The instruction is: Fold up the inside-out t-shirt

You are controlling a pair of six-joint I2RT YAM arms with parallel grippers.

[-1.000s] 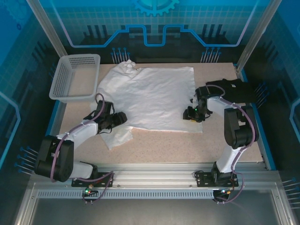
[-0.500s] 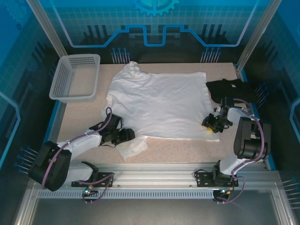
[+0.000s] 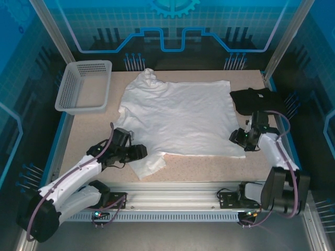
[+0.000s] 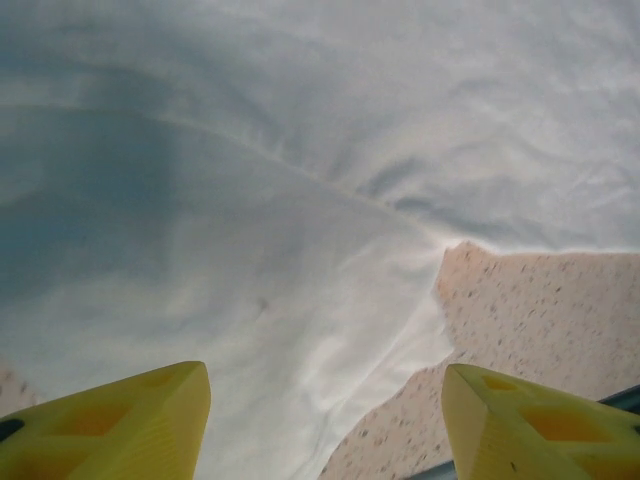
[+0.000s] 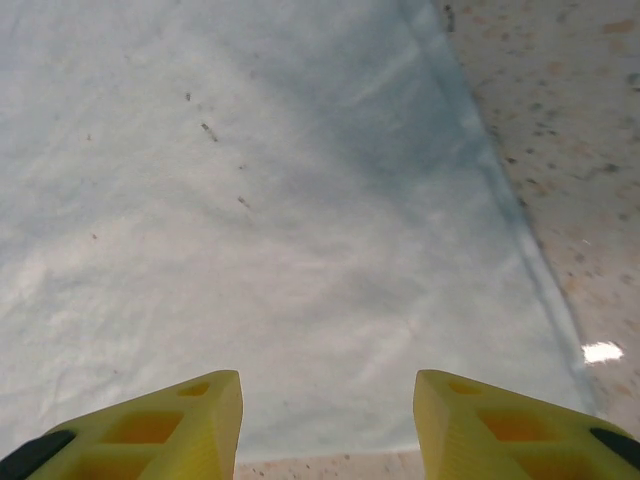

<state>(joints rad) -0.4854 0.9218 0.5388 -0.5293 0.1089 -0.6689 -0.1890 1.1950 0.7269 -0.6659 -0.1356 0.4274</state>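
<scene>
Top external showed the white cotton t-shirt (image 3: 178,117) newly spread for folding; left fingers (image 4: 120,420) and right fingers (image 5: 160,425) gaped empty.

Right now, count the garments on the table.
2. The white t-shirt lies spread across the middle; the black garment sits at the far right, by its corner. Anything beneath either would be hidden.

left arm (image 3: 78,170), right arm (image 3: 273,150): white shells, black joints | cables (image 3: 111,137) — lavender, looped | fingers (image 4: 120,425) — yellow wedges, recessed faces
</scene>
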